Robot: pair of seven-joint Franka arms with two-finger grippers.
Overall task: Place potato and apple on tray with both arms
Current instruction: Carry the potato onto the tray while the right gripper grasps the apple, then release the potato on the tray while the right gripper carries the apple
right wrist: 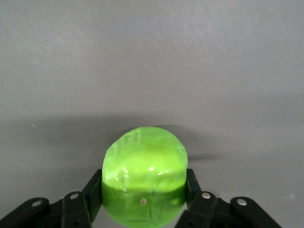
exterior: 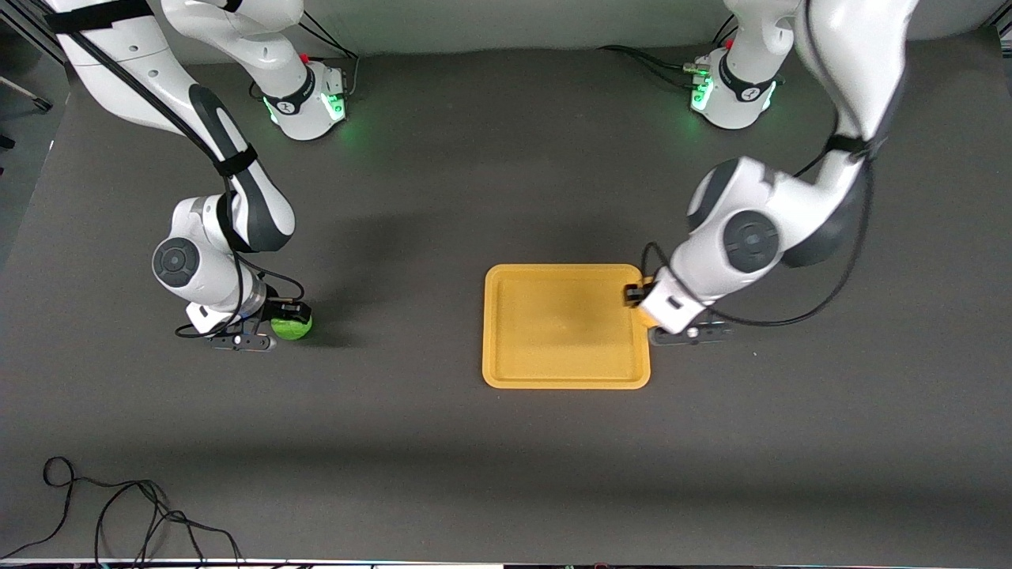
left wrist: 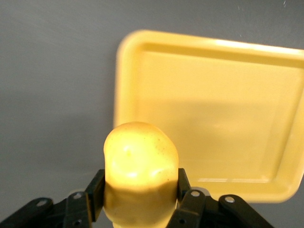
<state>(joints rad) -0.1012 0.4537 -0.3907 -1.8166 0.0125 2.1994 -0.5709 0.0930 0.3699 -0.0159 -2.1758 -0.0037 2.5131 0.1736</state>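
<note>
The yellow-orange tray [exterior: 506, 371] lies flat near the table's middle; it also shows in the left wrist view [left wrist: 213, 114]. My left gripper [exterior: 642, 310] is shut on the potato [left wrist: 140, 166], a pale lumpy yellow piece, held at the tray's edge toward the left arm's end; in the front view only a sliver of potato [exterior: 647, 318] shows under the wrist. My right gripper [exterior: 286, 325] is shut on the apple [exterior: 291, 325], a bright green ball, over the bare table toward the right arm's end, well apart from the tray. The apple fills the jaws in the right wrist view [right wrist: 145, 180].
A black cable [exterior: 118, 514] loops on the table near the front camera at the right arm's end. The arm bases [exterior: 312, 103] glow green along the table's top edge. Dark bare table surrounds the tray.
</note>
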